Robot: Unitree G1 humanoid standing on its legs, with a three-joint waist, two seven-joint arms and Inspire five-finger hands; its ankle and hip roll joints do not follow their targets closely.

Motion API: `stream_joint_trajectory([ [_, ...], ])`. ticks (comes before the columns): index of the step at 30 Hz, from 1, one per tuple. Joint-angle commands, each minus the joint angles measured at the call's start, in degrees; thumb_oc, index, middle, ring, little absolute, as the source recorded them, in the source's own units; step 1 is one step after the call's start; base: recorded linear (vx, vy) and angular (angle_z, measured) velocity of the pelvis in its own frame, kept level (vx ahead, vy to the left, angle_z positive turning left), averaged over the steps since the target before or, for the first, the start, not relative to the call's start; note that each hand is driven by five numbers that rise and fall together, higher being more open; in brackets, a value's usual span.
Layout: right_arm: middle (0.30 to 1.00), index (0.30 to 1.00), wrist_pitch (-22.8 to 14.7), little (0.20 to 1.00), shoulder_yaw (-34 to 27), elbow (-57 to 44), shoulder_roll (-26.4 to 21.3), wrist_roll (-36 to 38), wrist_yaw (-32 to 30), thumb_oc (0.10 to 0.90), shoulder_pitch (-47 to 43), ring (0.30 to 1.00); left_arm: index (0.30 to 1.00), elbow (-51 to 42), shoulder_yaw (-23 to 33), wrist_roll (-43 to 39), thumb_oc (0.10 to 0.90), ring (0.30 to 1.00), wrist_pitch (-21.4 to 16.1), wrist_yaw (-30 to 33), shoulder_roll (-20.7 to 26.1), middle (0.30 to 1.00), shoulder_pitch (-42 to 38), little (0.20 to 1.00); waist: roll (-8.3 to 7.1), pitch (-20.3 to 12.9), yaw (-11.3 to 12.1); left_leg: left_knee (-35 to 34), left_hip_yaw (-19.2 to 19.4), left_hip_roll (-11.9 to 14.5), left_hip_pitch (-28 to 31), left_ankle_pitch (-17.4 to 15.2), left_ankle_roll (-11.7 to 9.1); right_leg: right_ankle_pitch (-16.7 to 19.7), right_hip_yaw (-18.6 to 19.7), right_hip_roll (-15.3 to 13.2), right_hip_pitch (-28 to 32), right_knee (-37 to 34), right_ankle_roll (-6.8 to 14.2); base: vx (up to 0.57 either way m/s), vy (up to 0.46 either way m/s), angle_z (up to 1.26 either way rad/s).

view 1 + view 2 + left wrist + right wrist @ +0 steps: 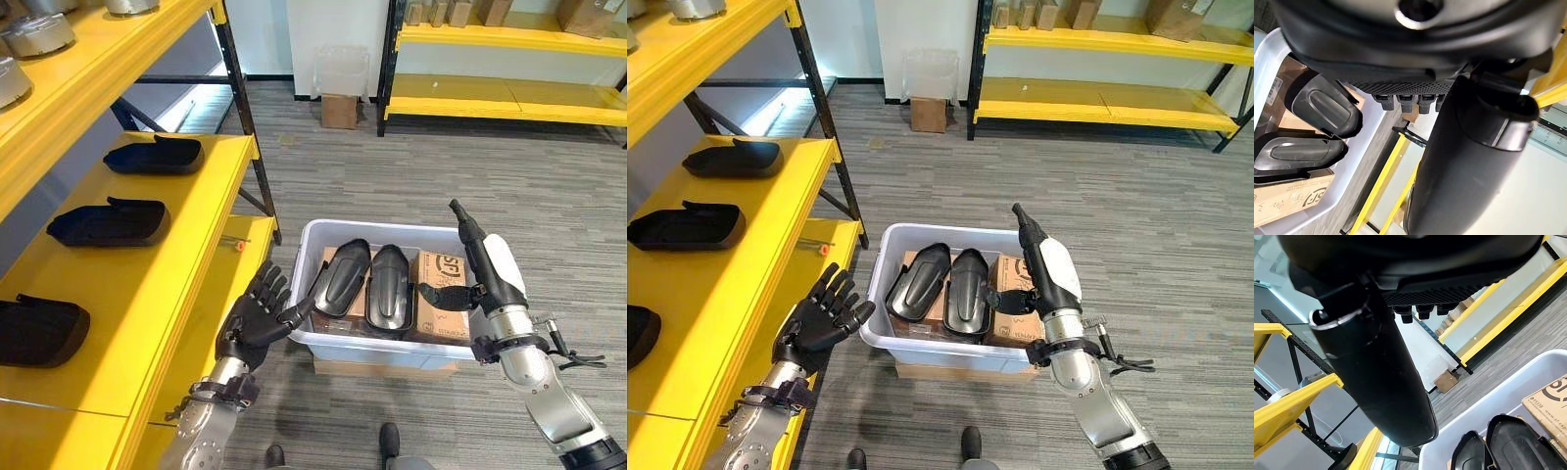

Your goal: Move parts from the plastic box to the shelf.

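A clear-white plastic box stands on the floor beside the yellow shelf. Two black moulded parts lie side by side in it on brown cartons. My left hand hovers open with its fingers spread, just off the box's left wall and touching nothing. At the box's right rim my right hand is open too, fingers straight and pointing up, thumb turned toward the cartons. Three more black parts rest in a row on the shelf.
A flat carton lies under the plastic box. A small orange item sits at the shelf's edge, beside a black upright post. Metal pots stand on the upper level. Across grey carpet are another yellow rack and a small carton.
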Motion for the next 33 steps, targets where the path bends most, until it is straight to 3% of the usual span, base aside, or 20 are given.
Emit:
stream_joint_trajectory([
  [1, 1.000, 1.000, -4.36, 1.000, -0.32, -3.71, -0.47, -1.77, -1.57, 0.900, -10.91, 1.000, 1.000, -5.88, 0.42, -0.06, 0.900, 1.000, -3.85, -1.61, 4.39, 1.000, -5.00, 1.000, -2.71, -1.16, 0.73, -0.43, 0.99, -1.27, 1.22, -1.43, 1.08, -3.15, -2.74, -3.94, 3.72, 0.50, 1.22, 0.04, 0.003, -0.01],
  [8, 1.000, 1.000, -0.33, 1.000, 2.95, -1.41, 0.04, -3.07, -2.64, 0.900, -19.34, 1.000, 1.000, -6.02, -1.46, -0.49, 0.900, 1.000, -2.36, -0.50, 5.68, 1.000, -8.48, 1.000, -2.03, 1.35, 1.95, 0.16, 0.07, -1.75, -1.85, -0.84, 1.54, -3.11, -2.98, -4.28, 0.67, 1.83, 0.99, 0.00, -0.021, 0.03],
  [17, 1.000, 1.000, 0.20, 1.000, 3.26, 2.48, -1.76, -7.93, -3.42, 0.900, -26.24, 1.000, 1.000, -6.39, -1.99, -0.99, 0.900, 1.000, -3.33, -0.52, 7.83, 1.000, -12.54, 1.000, 0.36, 7.95, 1.44, 2.32, -0.81, -2.37, -7.86, 0.04, 1.91, -3.93, -2.13, -4.60, -5.70, 5.37, 0.13, -0.08, 0.000, 0.03],
  [22, 1.000, 1.000, -0.23, 1.000, 2.78, 2.78, -3.11, -9.79, -3.52, 0.900, -27.19, 1.000, 1.000, -6.63, -1.79, -2.30, 0.900, 1.000, -4.95, -0.68, 7.89, 1.000, -13.12, 1.000, 0.95, 10.49, 0.69, 2.93, -0.69, -2.48, -9.78, 0.54, 1.87, -4.10, -1.65, -4.48, -7.60, 6.12, -0.30, -0.04, 0.002, -0.02],
  [33, 1.000, 1.000, -2.19, 1.000, -4.11, -4.09, -6.71, -9.83, -5.51, 0.900, -21.75, 1.000, 1.000, -8.68, -0.62, -2.37, 0.900, 1.000, -5.60, -0.68, 8.50, 1.000, -12.35, 1.000, 0.63, 14.44, -0.93, 3.86, 0.60, -2.53, -12.45, 0.72, 2.12, -3.95, -0.66, -4.24, -10.30, 6.84, -0.40, -0.03, -0.020, -0.04],
])
